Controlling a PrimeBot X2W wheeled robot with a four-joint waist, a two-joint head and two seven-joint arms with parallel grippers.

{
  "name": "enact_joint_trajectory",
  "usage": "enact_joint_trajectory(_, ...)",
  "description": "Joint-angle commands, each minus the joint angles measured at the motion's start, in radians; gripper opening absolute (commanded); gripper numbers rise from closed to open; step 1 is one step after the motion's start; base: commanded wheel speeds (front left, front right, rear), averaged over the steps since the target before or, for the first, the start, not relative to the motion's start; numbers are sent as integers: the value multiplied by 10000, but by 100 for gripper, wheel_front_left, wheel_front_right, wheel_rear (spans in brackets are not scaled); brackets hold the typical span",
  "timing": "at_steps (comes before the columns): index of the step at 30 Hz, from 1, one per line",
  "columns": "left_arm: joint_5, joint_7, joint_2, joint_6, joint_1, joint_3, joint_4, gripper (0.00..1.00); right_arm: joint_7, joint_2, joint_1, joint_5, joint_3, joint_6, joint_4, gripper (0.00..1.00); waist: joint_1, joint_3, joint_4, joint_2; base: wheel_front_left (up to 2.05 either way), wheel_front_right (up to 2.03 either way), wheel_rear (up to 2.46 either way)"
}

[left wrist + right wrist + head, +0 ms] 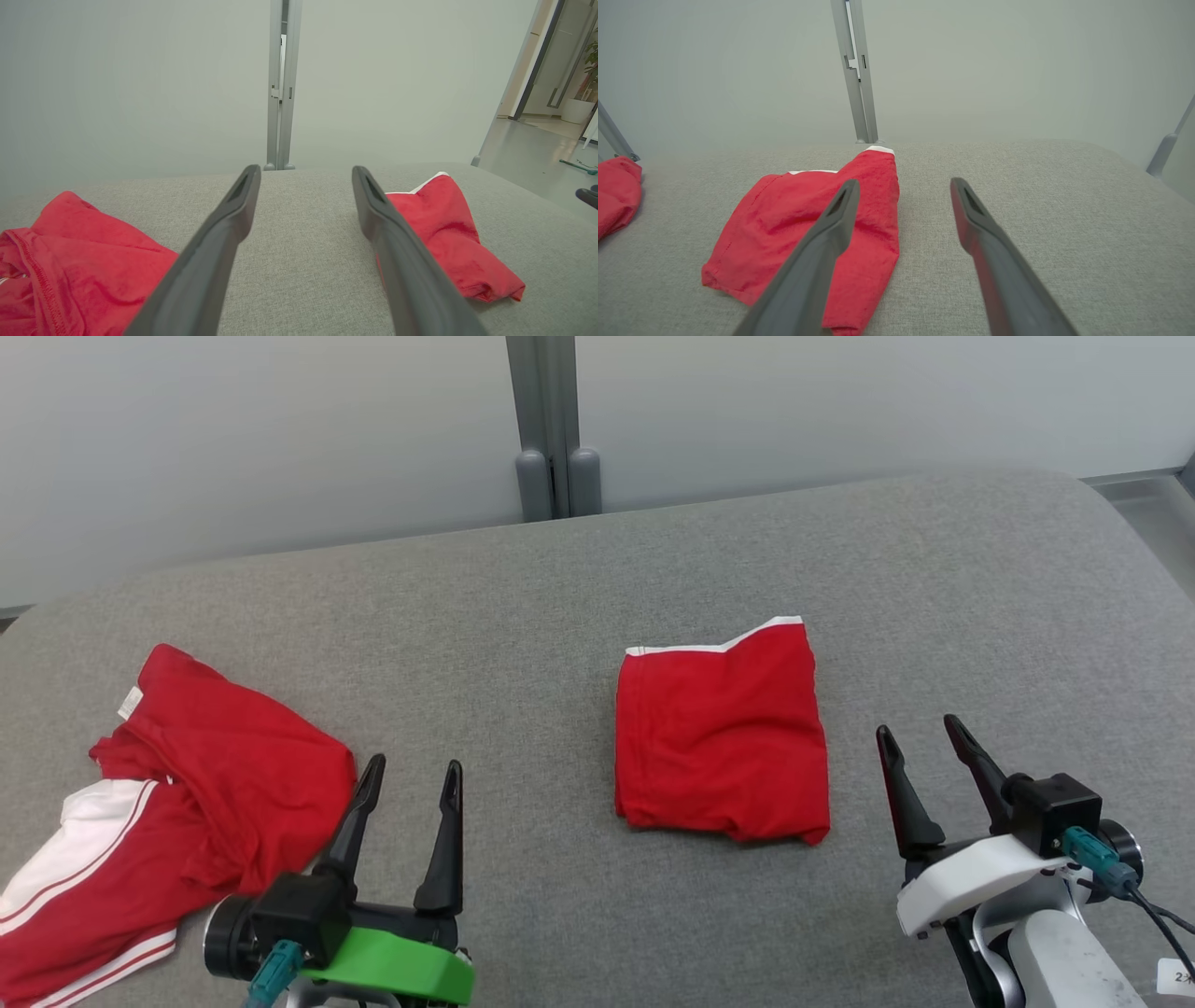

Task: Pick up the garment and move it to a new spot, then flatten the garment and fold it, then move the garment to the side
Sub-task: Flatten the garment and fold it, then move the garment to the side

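A red garment (721, 737) with a white edge lies folded into a neat rectangle at the middle of the grey padded surface (560, 579). It also appears in the left wrist view (448, 233) and the right wrist view (803, 228). My left gripper (411, 775) hovers open at the lower left, apart from the folded garment, with nothing between its fingers. My right gripper (920, 733) stands open just right of the garment, not touching it. In the wrist views both pairs of fingers (306, 175) (903, 186) are spread wide over bare fabric.
A second red garment (168, 803) with white stripes lies crumpled at the left edge, close to my left gripper. A grey post (555, 429) stands behind the surface against a pale wall. Floor and a doorway (551, 93) lie off to the right.
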Motion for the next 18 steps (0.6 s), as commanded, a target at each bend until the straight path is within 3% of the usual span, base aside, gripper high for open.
enact_joint_trajectory(1,105,8,28,-13,-32,5,-11,100,-29,33,88,-101,-58,0,-82,100,0,149,122,0,0,0,0)
enact_joint_trajectory(3,156,8,28,-58,-174,-28,41,100,-30,26,-58,-163,-44,0,-169,100,0,345,257,0,0,0,0)
enact_joint_trajectory(4,177,8,26,-95,-263,-59,67,100,-30,7,-155,-178,17,0,-198,67,0,481,352,0,0,0,0)
enact_joint_trajectory(5,179,8,28,-102,-323,-79,87,100,-30,-13,-254,-198,79,0,-201,11,0,578,423,0,0,0,0)
enact_joint_trajectory(6,194,8,28,-128,-385,-115,109,100,-30,-59,-396,-240,184,0,-223,0,0,733,537,0,0,0,0)
enact_joint_trajectory(11,226,10,28,-224,-749,-304,200,100,-30,-256,-1213,-262,812,0,120,0,0,1403,1099,0,0,0,0)
enact_joint_trajectory(18,114,8,28,-298,-1194,-648,315,100,-31,-739,-2669,-173,1460,0,1981,0,0,2082,1980,0,0,0,0)
